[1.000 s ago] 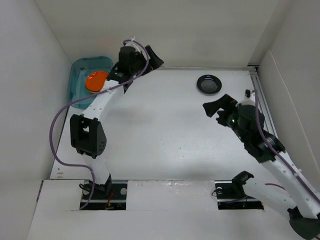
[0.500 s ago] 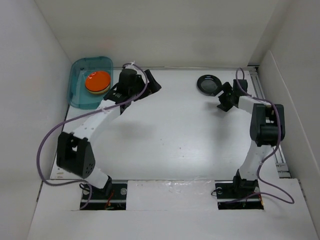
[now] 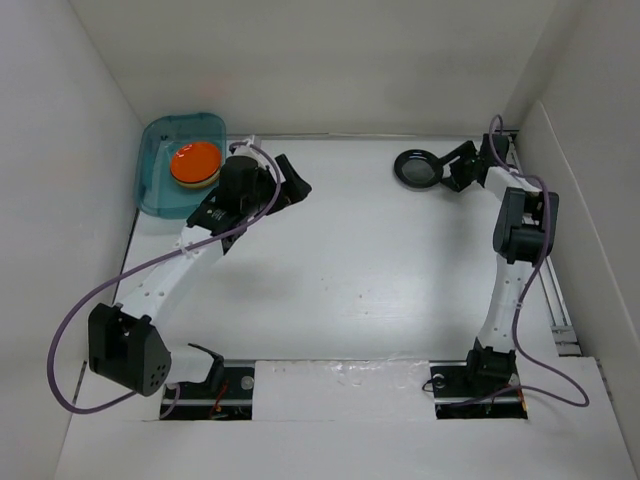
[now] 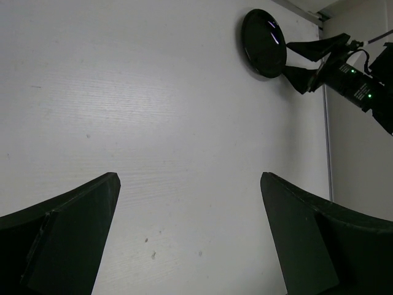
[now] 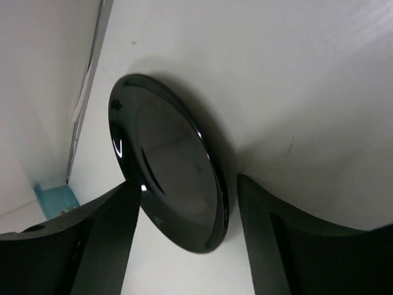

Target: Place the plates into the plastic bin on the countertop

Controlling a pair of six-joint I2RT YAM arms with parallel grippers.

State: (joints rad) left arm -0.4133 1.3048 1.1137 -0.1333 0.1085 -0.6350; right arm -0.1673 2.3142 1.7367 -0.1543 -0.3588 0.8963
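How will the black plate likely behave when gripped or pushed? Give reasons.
The black plate looks glossy, with sharp reflections, so it may slip in the right gripper. It appears rigid and shallow, so the low rim probably gives little to grip. Lying flat on the countertop, it would probably slide, not roll, if pushed.

The white matte countertop [image 3: 340, 270] is enclosed by plain white walls [image 3: 330, 60] at the back, left and right, a thin metal rail [image 3: 562, 325] is seen along its right edge, and soft grey shadows are cast on it by even light.
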